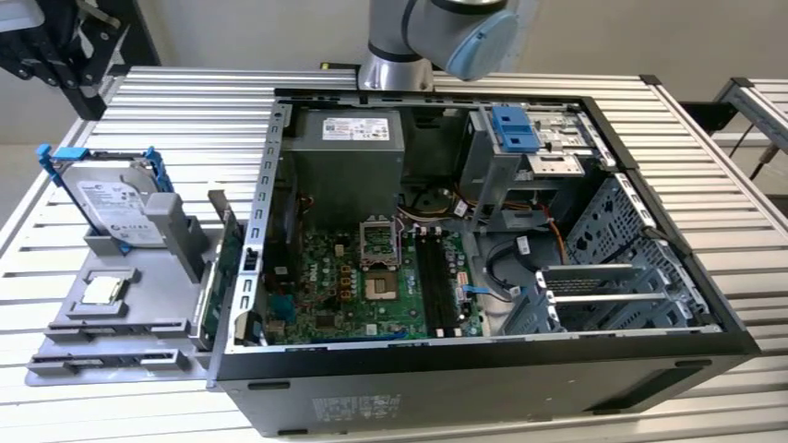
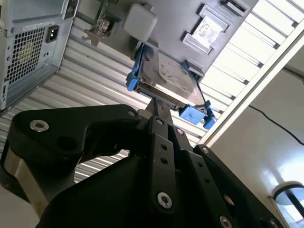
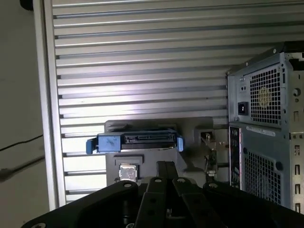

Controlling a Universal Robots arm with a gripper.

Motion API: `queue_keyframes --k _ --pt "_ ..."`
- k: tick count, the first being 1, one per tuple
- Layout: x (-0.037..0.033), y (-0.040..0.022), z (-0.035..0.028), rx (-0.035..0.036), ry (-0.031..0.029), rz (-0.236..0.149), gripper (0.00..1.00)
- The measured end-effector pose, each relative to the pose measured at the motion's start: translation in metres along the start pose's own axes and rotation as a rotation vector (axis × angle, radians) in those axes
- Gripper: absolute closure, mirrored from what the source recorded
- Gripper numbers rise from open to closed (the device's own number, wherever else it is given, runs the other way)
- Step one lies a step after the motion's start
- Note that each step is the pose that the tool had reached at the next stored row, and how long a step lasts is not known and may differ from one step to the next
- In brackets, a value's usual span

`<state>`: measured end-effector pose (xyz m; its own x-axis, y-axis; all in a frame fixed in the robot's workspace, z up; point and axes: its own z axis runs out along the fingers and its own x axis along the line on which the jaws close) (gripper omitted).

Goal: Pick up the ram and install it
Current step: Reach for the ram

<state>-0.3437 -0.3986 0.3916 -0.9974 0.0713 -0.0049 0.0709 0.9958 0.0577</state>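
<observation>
In the exterior view a thin dark stick, seemingly the ram, sits in a long holder at the front of the grey fixture. The open computer case shows its motherboard with long black slots. My gripper appears in both wrist views with its black fingers pressed together and nothing between them. It hangs above the slatted table near the back end of the fixture, pointing down. The arm's elbow sits behind the case's back edge.
On the fixture stand a hard drive in a blue caddy, a small square chip and a green card. The case's rear panel with its power socket is beside the fixture. The table is ribbed aluminium.
</observation>
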Motion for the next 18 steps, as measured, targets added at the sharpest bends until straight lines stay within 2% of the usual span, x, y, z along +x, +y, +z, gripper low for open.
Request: queue_keyframes --k 5,12,18 --pt "0.0106 -0.0008 -0.0001 -0.0001 0.0001 0.000 1.00" --pt "0.0204 -0.0015 -0.0002 -0.0001 0.0001 0.000 1.00" --pt "0.0227 -0.0016 -0.0002 -0.0001 0.0001 0.000 1.00"
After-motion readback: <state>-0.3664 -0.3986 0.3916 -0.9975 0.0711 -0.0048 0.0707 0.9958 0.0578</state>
